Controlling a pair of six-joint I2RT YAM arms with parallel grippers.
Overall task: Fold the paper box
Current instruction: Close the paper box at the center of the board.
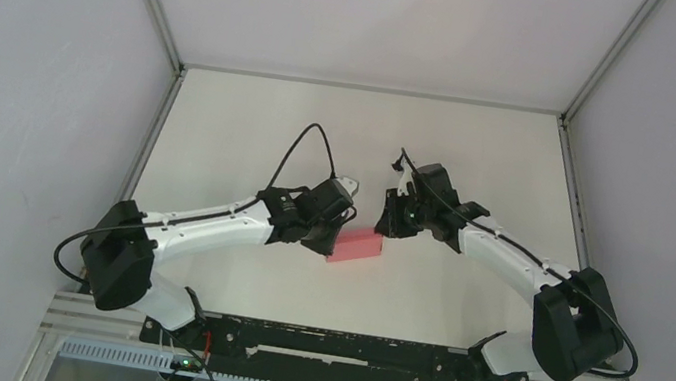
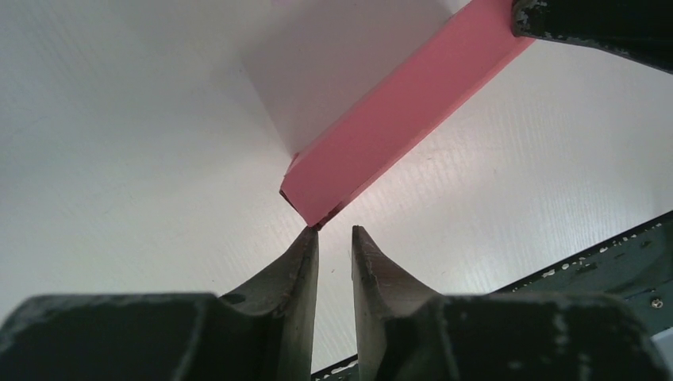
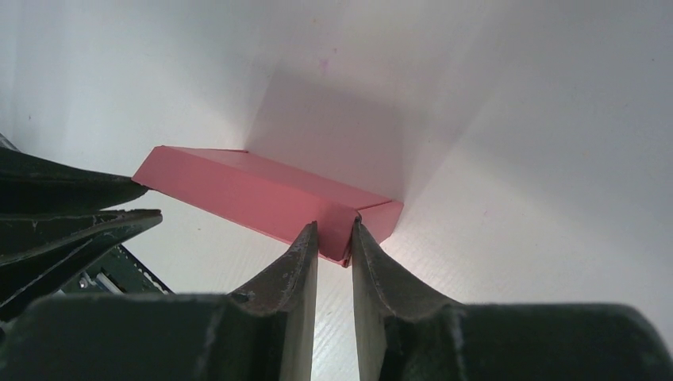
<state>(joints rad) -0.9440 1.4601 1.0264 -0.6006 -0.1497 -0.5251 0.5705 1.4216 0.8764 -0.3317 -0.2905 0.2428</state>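
From above, the box (image 1: 356,247) lies flat on the table (image 1: 252,127) between the two arms, with one gripper at each end. The left gripper (image 1: 332,240) is at the box's left end and the right gripper (image 1: 389,230) is over its right far corner. From that height I cannot make out how far either one is open. The left wrist view shows that gripper's fingers parted by a narrow slit, with bare table showing through and nothing held. The box's nearest corner (image 2: 311,208) sits just ahead of the fingertips, about touching the tip on the left of the picture. From there the box runs away up and to the right as a long pink side, and its far end goes under the dark fingers of the right gripper at the top corner. In the right wrist view the fingers also stand close together with only a thin gap. The box (image 3: 262,190) lies straight ahead of them and stretches off to the left, where the left gripper's fingers reach its far end. The box's near corner shows in the slit between the right fingertips. I cannot tell whether they pinch that corner or only stand over it.
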